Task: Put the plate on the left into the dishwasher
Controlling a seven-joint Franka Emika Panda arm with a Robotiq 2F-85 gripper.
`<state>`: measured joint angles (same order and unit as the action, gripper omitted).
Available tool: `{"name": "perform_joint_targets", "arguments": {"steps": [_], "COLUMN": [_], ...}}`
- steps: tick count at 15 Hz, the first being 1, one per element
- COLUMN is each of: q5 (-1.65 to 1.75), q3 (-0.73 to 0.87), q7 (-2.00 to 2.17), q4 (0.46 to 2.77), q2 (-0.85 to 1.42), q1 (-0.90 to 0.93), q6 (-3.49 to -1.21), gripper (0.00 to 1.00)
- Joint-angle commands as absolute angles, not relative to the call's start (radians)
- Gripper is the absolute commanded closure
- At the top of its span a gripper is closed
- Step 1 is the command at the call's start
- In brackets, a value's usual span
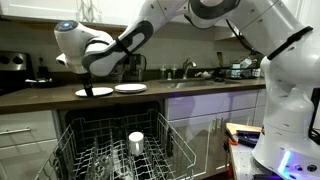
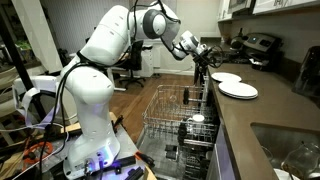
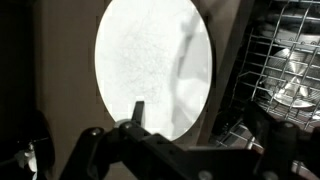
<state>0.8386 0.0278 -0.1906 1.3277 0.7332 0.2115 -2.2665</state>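
A second round white plate (image 1: 130, 88) lies on the long dark brown counter (image 1: 40, 97). A small white cup (image 1: 136, 140) stands lower down.

The plate (image 1: 94, 92) (image 2: 227, 77) is a round, flat, plain white disc with a shallow rim. It is lying face-up on the dark counter (image 1: 40, 97), close to the front edge, and is filling about a quarter of the wrist view (image 3: 155, 70). The dishwasher (image 1: 120, 150) (image 2: 175, 120) is standing open below the counter edge, with its grey wire racks pulled out.

A second plate (image 1: 131, 88) crowds one side of the plate (image 1: 104, 92).
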Motion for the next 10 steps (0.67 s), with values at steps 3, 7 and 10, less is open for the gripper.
{"name": "perform_joint_targets", "arguments": {"steps": [3, 7, 10], "q5": [0.905, 0.950, 0.959], "q3": [0.070, 0.073, 0.066], "q7": [-0.106, -0.071, -0.063], "q4": [1.293, 1.290, 1.294], "q2": [0.777, 0.794, 0.795], "q1": [0.257, 0.270, 0.267], "q6": [-2.222, -2.182, -2.178], "gripper": [0.00, 0.00, 0.22]}}
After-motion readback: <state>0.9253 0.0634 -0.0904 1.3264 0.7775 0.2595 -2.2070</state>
